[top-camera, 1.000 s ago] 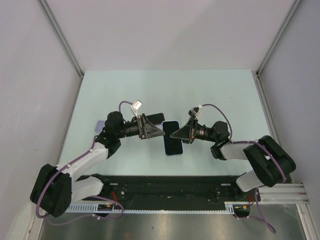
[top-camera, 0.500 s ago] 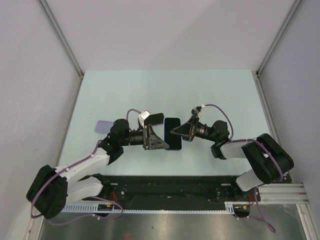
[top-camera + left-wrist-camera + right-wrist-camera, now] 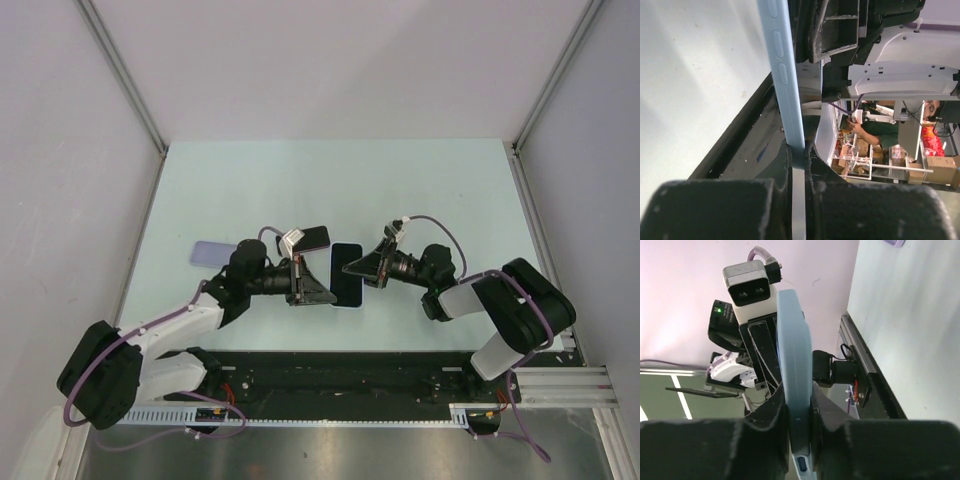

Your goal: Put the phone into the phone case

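The worktop (image 3: 400, 190) is a smooth, pale mint-green sheet, matte, with a few faint specks visible in the left wrist view. Plain grey-lilac walls (image 3: 330, 70) close it in at the far end and on both sides, joined by slim aluminium posts (image 3: 125, 75) that slant up from the far corners. Along the near edge runs a black rail (image 3: 340, 370) carrying the arm bases and loose purple cables.

The phone (image 3: 346, 275) is held above the middle of the worktop, between the two arms: a thin, rounded-corner slab with a glossy black face and a light-blue rim. Seen edge-on from the wrists, that rim is smooth plastic or metal with long oval side buttons. It is raised above the surface.

The left gripper (image 3: 330, 297) is clenched on the phone's near left edge, its black fingers pinching the rim from both faces. The right gripper (image 3: 345, 268) grasps the far right edge the same way.

The phone case (image 3: 210, 252), a flat lavender rectangle with soft corners, lies well apart at the left side. A dark rounded slab (image 3: 312, 238) lies just far-left of the phone.
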